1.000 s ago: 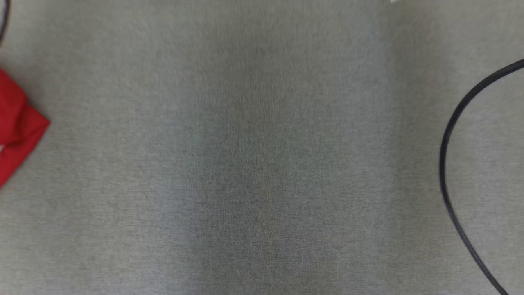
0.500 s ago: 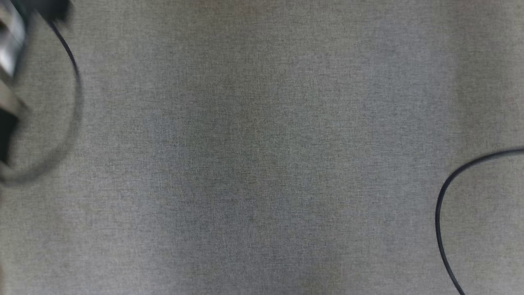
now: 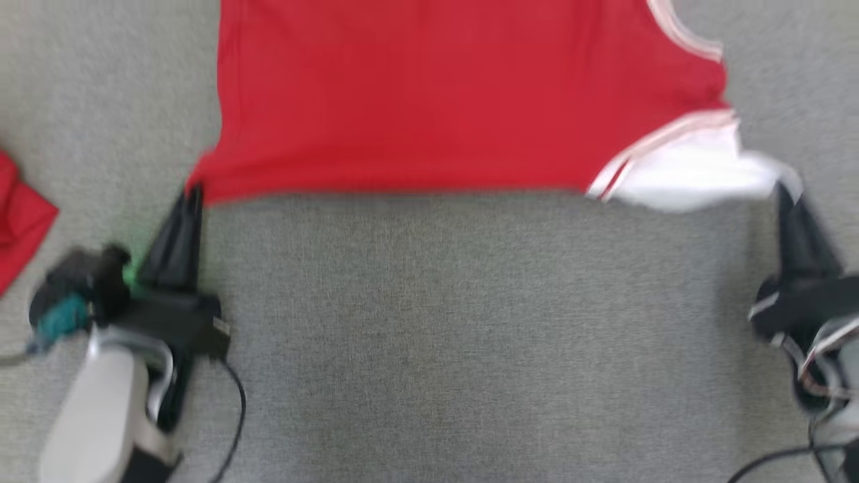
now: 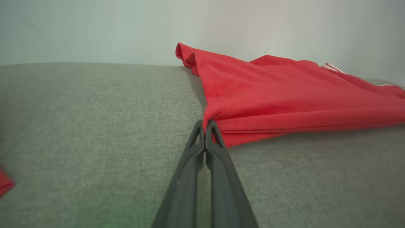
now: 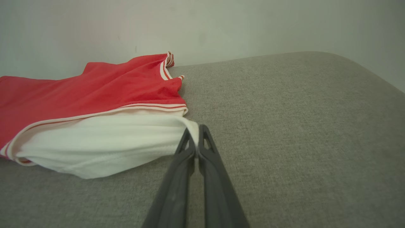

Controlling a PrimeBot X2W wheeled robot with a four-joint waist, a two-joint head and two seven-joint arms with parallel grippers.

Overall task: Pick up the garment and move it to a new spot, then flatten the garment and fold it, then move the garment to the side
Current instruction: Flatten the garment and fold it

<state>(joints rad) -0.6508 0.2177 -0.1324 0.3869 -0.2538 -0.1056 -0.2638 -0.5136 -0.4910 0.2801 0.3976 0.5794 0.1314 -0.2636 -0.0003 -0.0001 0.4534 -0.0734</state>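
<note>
- The garment (image 3: pixel 436 100) — a red top with a white sleeve and white-and-red trim — lies spread over the far half of the grey fabric-covered counter (image 3: pixel 429 335). Its near edge runs almost straight from left to right.
- The left tool (image 3: pixel 192 198) is closed on the garment's near-left corner. The left wrist view shows the two dark fingers pressed together with red hem pinched at their tips (image 4: pixel 205 125).
- The right tool (image 3: pixel 784 191) is likewise clamped, here on the near-right end, where the white sleeve sticks out. In the right wrist view a tongue of white cloth enters the tips (image 5: pixel 196 131).
- Judged from this, the step in hand is flattening: both near corners are gripped and the cloth is stretched between them, but no fold is made yet.
- The body looks fairly smooth, though the right end is rumpled and the far-left corner is bunched by the wall (image 4: pixel 95 28).
- The next move calls for both tools to act together and evenly. They could either draw the edge nearer to pull out the slack, or lift it and carry it to the far edge for the first fold.
- An uneven pull would likely skew the edge, and the thin pinch on the right looks the easier one to lose.
- A second red cloth (image 3: pixel 20 221) lies at the far left, well apart, and a black cable (image 3: pixel 235 416) trails near the left arm — both are best kept out of the path.
</note>
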